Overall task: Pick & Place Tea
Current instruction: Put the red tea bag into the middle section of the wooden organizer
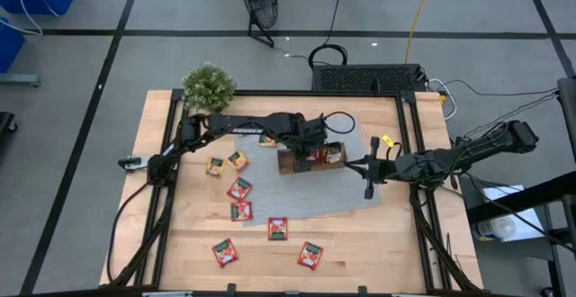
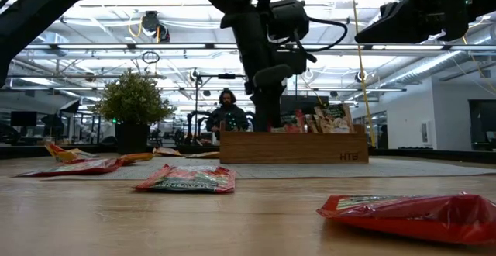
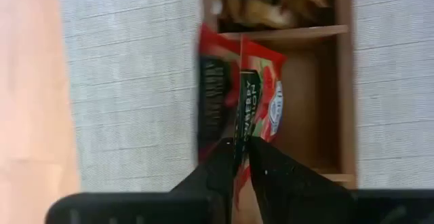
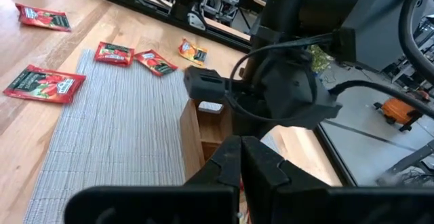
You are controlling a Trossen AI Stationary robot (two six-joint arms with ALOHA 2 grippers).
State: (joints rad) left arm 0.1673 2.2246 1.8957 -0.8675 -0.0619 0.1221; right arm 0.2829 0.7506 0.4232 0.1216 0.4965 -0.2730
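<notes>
My left gripper [image 1: 309, 144] [image 3: 242, 141] points down over the brown wooden tray [image 1: 290, 166] [image 2: 293, 147] on the grey mat and is shut on a red tea sachet [image 3: 261, 91]. A second red sachet [image 3: 213, 91] stands right beside it in the same compartment [image 3: 308, 108]. Other sachets [image 2: 325, 119] stand upright in the tray's right part. Several red sachets [image 1: 239, 189] and some orange-yellow sachets [image 1: 238, 159] lie flat on the table and mat to the left and near side. My right gripper [image 1: 367, 187] [image 4: 241, 153] waits shut, right of the tray. My left gripper pinches the red tea sachet between its two fingers [image 3: 271, 166] by the sachet's upper edge [image 3: 243, 132], coming from above and pointing down. The sachet stands on edge and hangs below the fingers into the tray's compartment. Whether its lower edge touches the tray floor cannot be told.
A small green potted plant [image 1: 209, 85] stands at the table's far left corner. The grey mat [image 1: 360, 200] lies under the tray. A person [image 2: 227, 115] shows in the room beyond the table. Bare wood lies along the near right edge [image 1: 378, 247].
</notes>
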